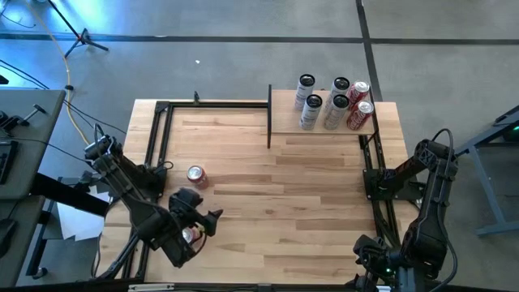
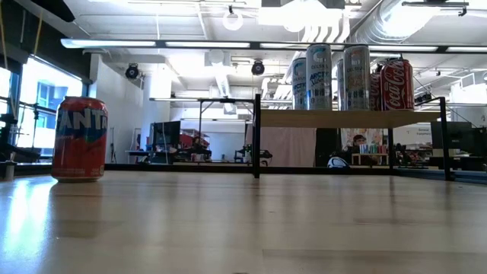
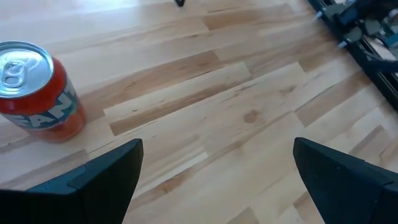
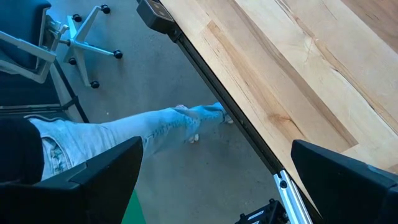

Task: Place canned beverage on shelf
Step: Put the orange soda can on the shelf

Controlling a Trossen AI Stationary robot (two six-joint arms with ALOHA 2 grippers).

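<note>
Six cans [image 1: 334, 103] already stand on the shelf [image 1: 284, 123], while the Fanta [image 1: 196, 175] sits upright on the table [image 1: 308, 203] just beside the wide-open left gripper [image 1: 203, 219]; right gripper [image 1: 369, 258] gapes too.

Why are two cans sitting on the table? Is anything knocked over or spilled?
Nothing is spilled or tipped. The orange Fanta can stands upright near another can on the table, while the other cans stand together on the shelf. The open left tool waits near it.
</note>
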